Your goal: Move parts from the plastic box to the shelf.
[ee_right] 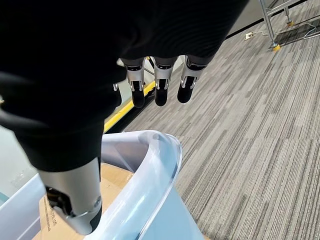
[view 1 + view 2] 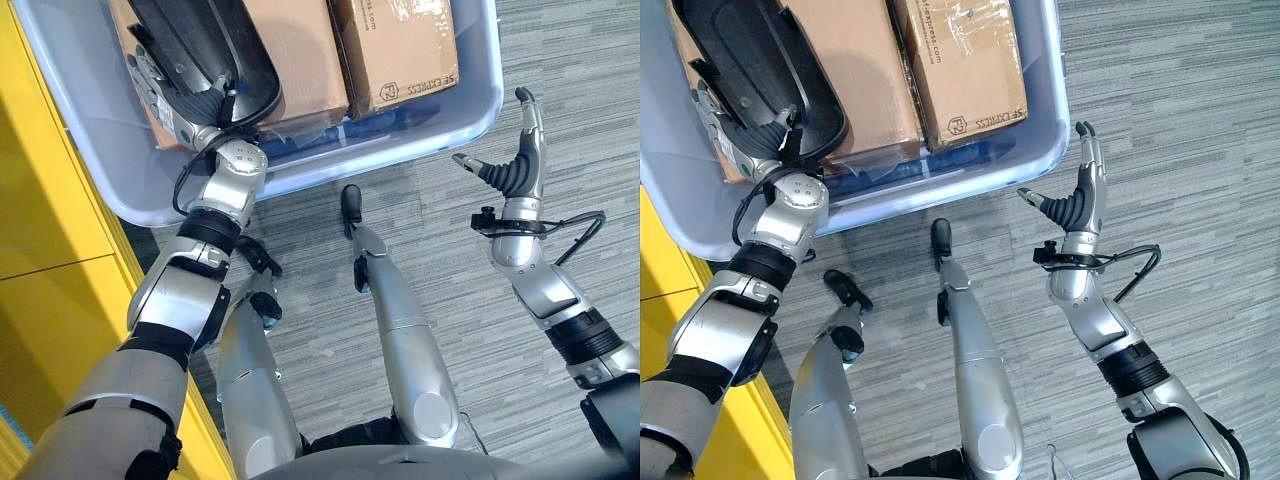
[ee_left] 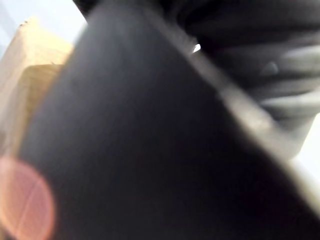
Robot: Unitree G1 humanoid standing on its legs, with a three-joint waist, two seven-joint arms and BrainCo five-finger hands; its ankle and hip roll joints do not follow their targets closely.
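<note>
Left hand [image 2: 165, 95] is open at black part [image 2: 205, 45] beside printed cardboard boxes [image 2: 960, 60].

- The plastic box [image 2: 470, 115] is a pale, translucent blue tub with a rounded, rolled rim. It stands on the grey striped carpet floor [image 2: 1200, 120], one long side close to a yellow edge [image 2: 60, 200].
- A black part [image 2: 750, 65] lies in the box at the robot's left end. It is a large, glossy shell with a curved outline and a raised rim, tilted over the cartons and resting partly on one of them.
- Two brown cardboard cartons lie flat in the box, side by side and touching: one carton [image 2: 850, 70] partly under the black part, the other carton [image 2: 960, 55] toward the box's right end, taped along its top.
</note>
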